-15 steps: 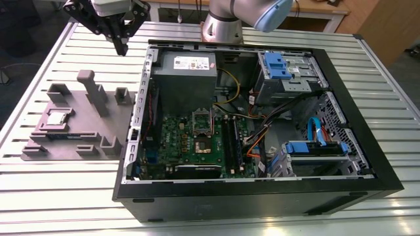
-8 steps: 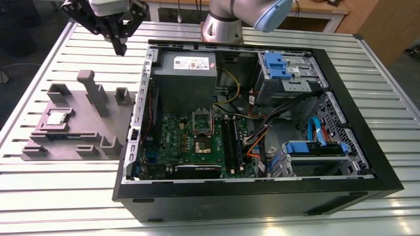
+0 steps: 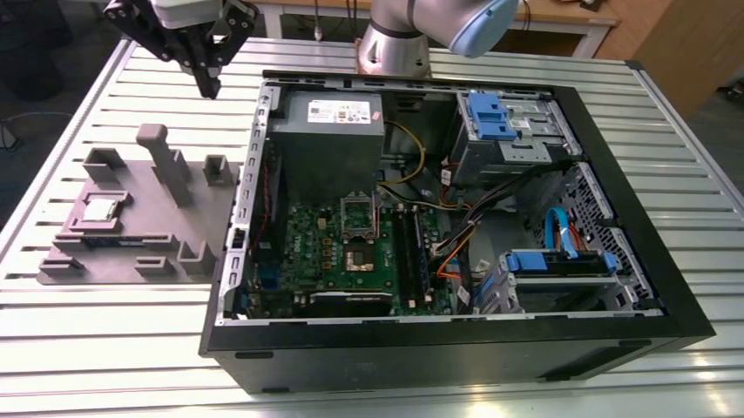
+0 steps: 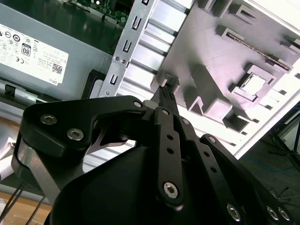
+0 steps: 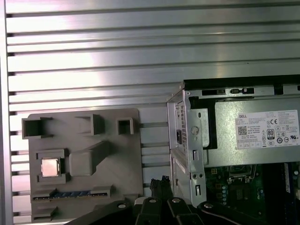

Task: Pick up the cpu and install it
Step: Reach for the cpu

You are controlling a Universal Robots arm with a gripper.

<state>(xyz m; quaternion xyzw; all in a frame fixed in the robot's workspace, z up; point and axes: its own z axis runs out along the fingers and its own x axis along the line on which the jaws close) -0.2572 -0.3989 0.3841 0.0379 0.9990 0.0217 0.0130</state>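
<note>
Plainly, the cpu (image 3: 103, 209) lies flat in a square pocket of the grey holder plate (image 3: 145, 222) at the exterior view's left, mid-height, its silvery lid smooth and bright inside a thin pale rim. The gripper (image 3: 211, 85) hangs well apart from it in the upper left of that frame, above the slatted aluminium table (image 3: 117, 348), its fingers pinched together on nothing. A good pick likely means spreading the fingers, squaring them to the chip's edges, descending straight and squeezing lightly, since the lid looks slick. The holder is matt, with blocky posts and recesses. Beside it stands the open black computer case (image 3: 465, 348); its motherboard socket (image 3: 357, 252) looks unfilled.
</note>
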